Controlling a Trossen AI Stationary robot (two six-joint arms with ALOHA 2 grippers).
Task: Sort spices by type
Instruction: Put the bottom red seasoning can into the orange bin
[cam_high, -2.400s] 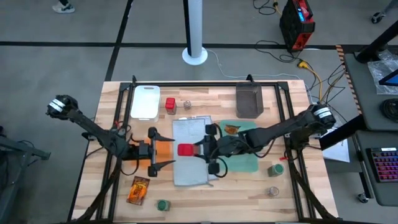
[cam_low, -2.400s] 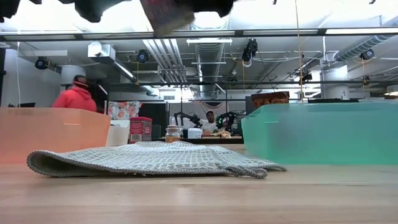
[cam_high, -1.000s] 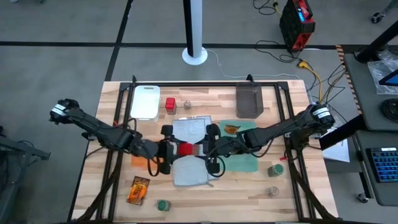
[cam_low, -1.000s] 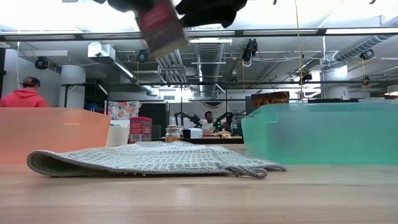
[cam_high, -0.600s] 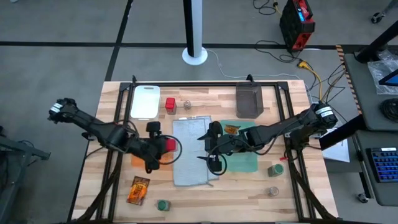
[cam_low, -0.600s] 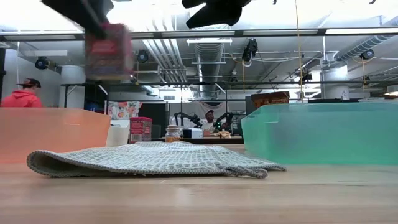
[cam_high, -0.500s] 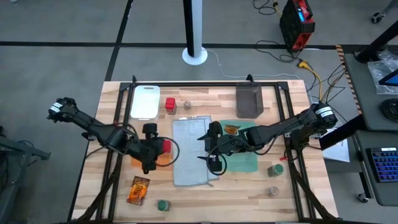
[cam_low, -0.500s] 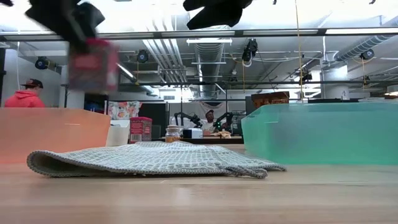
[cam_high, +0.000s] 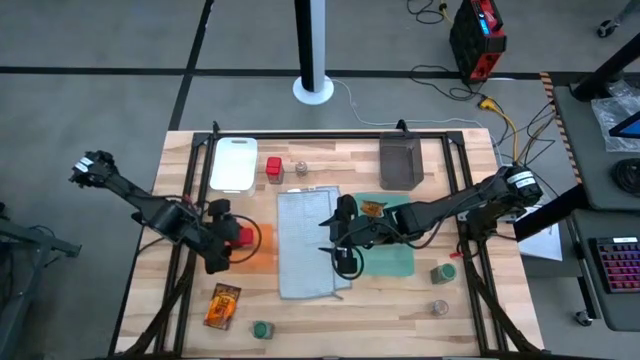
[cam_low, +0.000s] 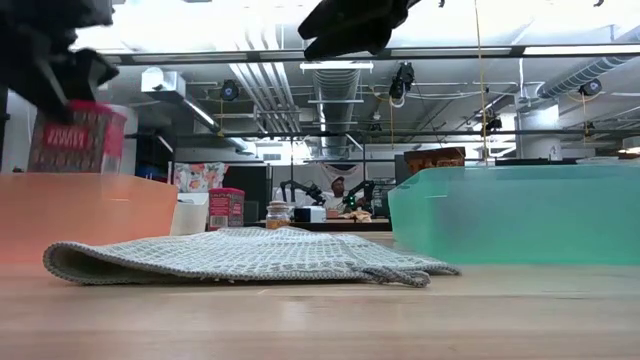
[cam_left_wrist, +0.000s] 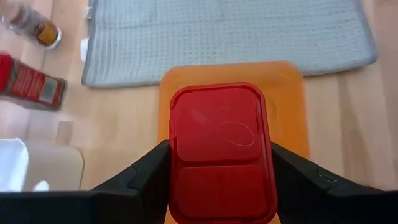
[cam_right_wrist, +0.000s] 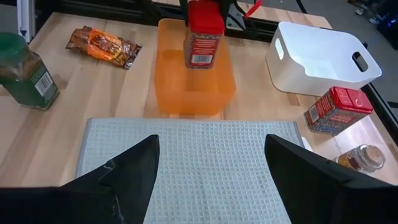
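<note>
**Red box held over the orange bin**

I saw the left gripper (cam_left_wrist: 221, 186) clamped on a red box (cam_left_wrist: 219, 146), holding it above the orange bin (cam_high: 257, 245). The right gripper (cam_high: 335, 243) hung over the grey cloth (cam_high: 305, 240) with its fingers spread and nothing between them. The second red box (cam_high: 274, 169) stood by the white bin (cam_high: 233, 163), a clear shaker (cam_high: 299, 168) just beside it. One orange-brown packet (cam_high: 222, 304) and a green-topped jar (cam_high: 260, 329) sat near the front edge.

Left fingers (cam_left_wrist: 149, 180) clamped; right fingers (cam_right_wrist: 134, 168) spread.
</note>
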